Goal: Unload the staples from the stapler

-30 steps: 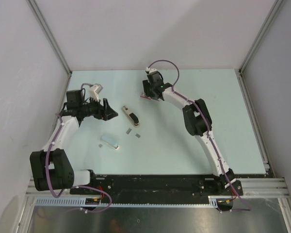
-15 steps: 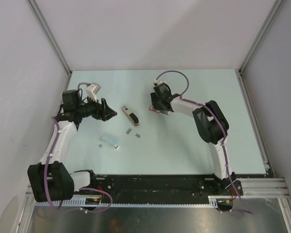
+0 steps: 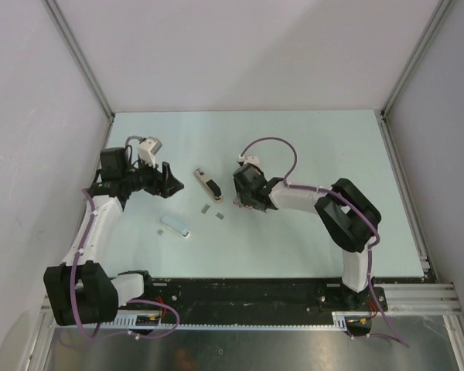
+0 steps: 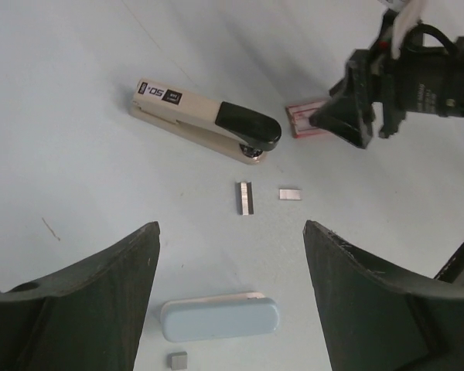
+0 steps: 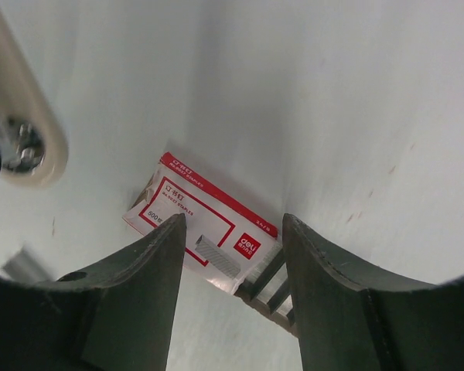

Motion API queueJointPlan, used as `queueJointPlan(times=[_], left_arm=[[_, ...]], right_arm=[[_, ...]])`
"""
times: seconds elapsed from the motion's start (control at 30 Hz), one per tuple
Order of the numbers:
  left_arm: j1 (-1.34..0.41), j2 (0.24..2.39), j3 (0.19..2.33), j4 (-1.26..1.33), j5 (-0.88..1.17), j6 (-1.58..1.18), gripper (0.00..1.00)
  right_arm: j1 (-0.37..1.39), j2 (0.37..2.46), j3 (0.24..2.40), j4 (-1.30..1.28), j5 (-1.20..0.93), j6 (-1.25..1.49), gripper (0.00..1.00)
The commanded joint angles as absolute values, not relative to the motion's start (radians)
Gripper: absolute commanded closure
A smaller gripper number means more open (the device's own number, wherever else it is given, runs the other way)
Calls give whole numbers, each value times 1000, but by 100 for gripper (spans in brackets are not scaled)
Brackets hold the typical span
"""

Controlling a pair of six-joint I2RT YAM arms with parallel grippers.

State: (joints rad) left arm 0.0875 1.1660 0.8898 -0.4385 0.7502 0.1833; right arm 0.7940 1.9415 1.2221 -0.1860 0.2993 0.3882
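Observation:
The beige and black stapler (image 3: 208, 185) (image 4: 205, 120) lies closed on the table, and its rounded end (image 5: 23, 131) shows in the right wrist view. Two loose staple strips (image 4: 246, 198) (image 4: 290, 194) (image 3: 205, 207) lie just in front of it. My left gripper (image 3: 166, 179) (image 4: 232, 228) hangs open with nothing in it, high over the table behind a pale blue case (image 4: 220, 319). My right gripper (image 3: 243, 197) (image 5: 233, 224) is shut on a red and white staple box (image 5: 201, 224) (image 4: 305, 120), right of the stapler's black end. Staples (image 5: 271, 290) stick out of the box between the fingers.
The pale blue case (image 3: 175, 226) lies nearer the front, left of centre, with a tiny grey square (image 4: 178, 359) beside it. White walls and metal frame posts (image 3: 81, 58) close in the table on three sides.
My right arm has swung from the back of the table toward the front, and the staple box came with its gripper to beside the stapler. The left arm has barely shifted.

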Motion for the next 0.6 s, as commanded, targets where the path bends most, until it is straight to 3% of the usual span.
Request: queueJointPlan(times=[0.0,0.4,0.57], left_arm=[[94,1156,874,-461,730,244,20],[93,1119,868,-479,707,269,21],[77,1121,863,-483,689,284,21]], right_arm=[[857,1882,1123,-288,325,443,43],[941,1735,1016,-299,358,468,41],[950,1646,1016,-320,365,454,35]])
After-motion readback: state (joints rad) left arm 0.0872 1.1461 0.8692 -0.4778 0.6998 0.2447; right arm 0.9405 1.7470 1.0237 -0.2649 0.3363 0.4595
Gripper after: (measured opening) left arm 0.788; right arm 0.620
